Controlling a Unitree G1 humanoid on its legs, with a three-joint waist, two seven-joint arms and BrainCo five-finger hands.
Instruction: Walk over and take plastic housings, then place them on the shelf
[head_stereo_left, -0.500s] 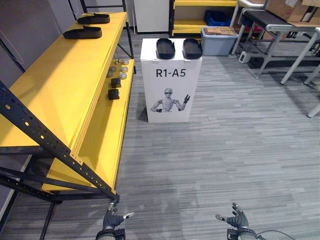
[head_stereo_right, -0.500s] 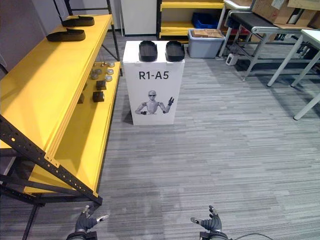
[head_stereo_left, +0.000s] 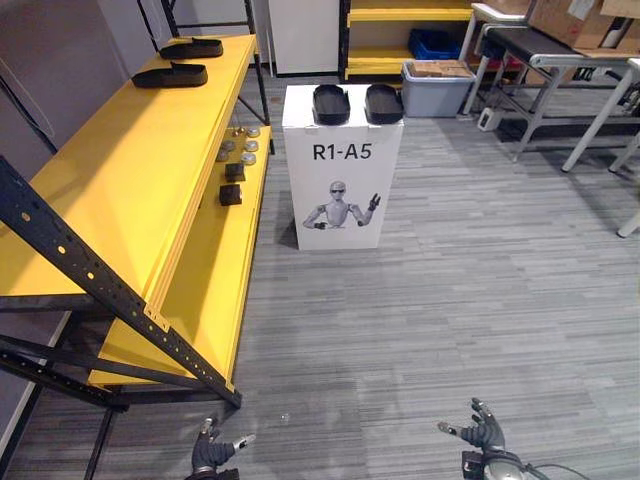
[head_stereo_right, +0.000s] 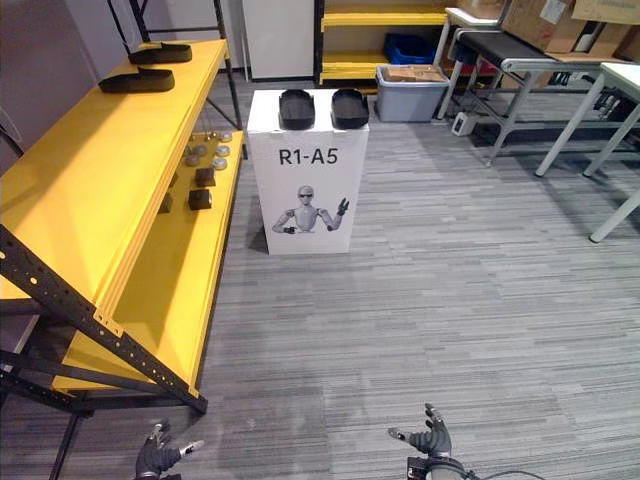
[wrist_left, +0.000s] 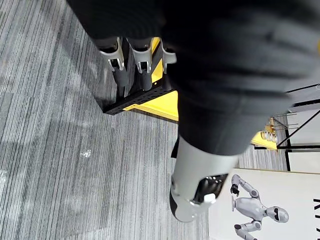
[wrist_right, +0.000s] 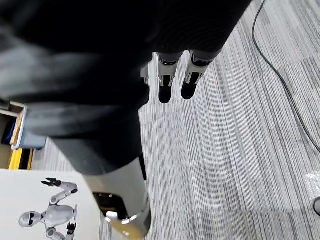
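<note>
- Head stereo pair: high, angled down and forward; both share white stand (head_stereo_left: 343, 170) at 12 o'clock, yellow shelf (head_stereo_left: 120, 190) at 10.
- Wrist views: close, facing floor (wrist_left: 60, 175); both catch the stand.

Left hand (head_stereo_left: 213, 456), silver fingers with dark tips under a dark ribbed cover: held low, fingers (wrist_left: 142, 64) straight in a row, thumb (wrist_left: 192, 192) splayed well apart from them. Right hand (head_stereo_left: 484, 435), same build: well apart from the left hand, roughly level with it, fingers (wrist_right: 168, 80) extended, thumb (wrist_right: 124, 207) spread wide. Both empty.
</note>
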